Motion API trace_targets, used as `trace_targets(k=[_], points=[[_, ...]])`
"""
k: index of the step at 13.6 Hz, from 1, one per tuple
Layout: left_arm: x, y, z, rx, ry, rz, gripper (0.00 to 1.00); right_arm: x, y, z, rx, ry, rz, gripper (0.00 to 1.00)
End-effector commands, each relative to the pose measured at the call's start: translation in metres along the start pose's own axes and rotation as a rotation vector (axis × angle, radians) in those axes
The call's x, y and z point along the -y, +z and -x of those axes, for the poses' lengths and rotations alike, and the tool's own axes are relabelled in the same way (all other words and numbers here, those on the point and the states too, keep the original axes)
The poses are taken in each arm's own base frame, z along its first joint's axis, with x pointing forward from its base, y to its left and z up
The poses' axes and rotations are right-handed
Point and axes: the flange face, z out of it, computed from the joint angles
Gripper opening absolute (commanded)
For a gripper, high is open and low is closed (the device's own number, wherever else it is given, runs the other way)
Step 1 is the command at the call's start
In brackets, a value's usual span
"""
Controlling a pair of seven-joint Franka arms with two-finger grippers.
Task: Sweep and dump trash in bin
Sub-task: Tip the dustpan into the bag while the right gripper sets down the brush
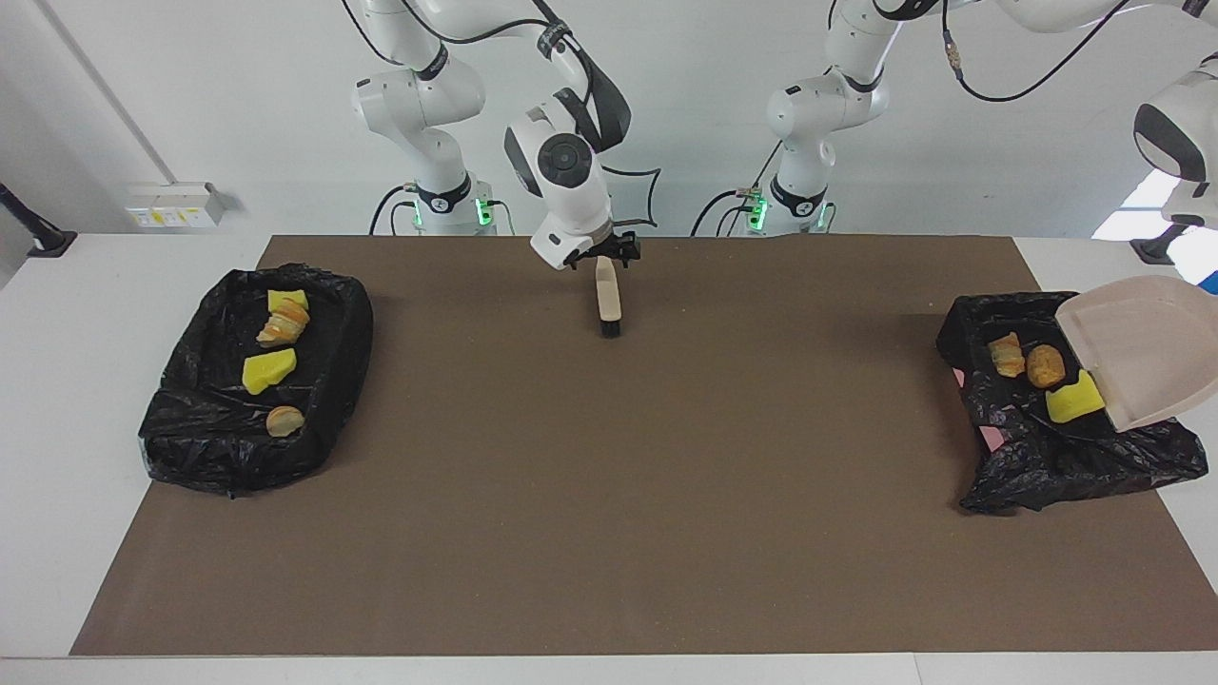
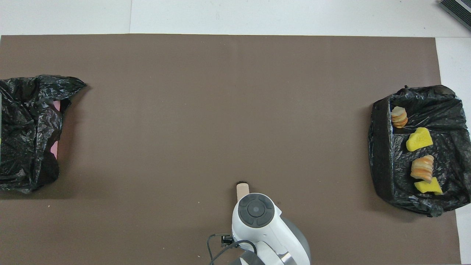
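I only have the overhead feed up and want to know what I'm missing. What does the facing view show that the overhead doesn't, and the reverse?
Only the facing view shows the dustpan tipped over the bin at the left arm's end, with two rolls and a sponge chunk in that bin. The left gripper is out of sight in both.

The overhead view adds nothing of its own.

Both show the right gripper above the brush standing upright on the mat, and the other bin with four trash pieces.

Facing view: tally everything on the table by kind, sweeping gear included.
yellow sponge chunks: 3
bread-like rolls: 4
black-lined bins: 2
brush, under the right tool: 1
dustpan: 1
Total: 11
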Motion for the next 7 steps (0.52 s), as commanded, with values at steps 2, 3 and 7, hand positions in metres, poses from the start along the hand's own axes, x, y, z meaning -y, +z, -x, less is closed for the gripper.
trace_targets(k=[2,3,7], points=[[0.000,-0.018,0.011,0.079,0.014,-0.022,0.00,-0.029,-0.066,-0.033,-0.067,-0.027,0.046,1.00],[-0.002,-0.030,0.017,0.101,0.013,-0.035,0.00,-0.039,-0.081,-0.041,-0.094,-0.015,0.052,1.00],[0.006,-0.062,0.012,0.090,0.006,-0.068,0.00,-0.089,-0.159,-0.063,-0.234,0.037,0.055,1.00]])
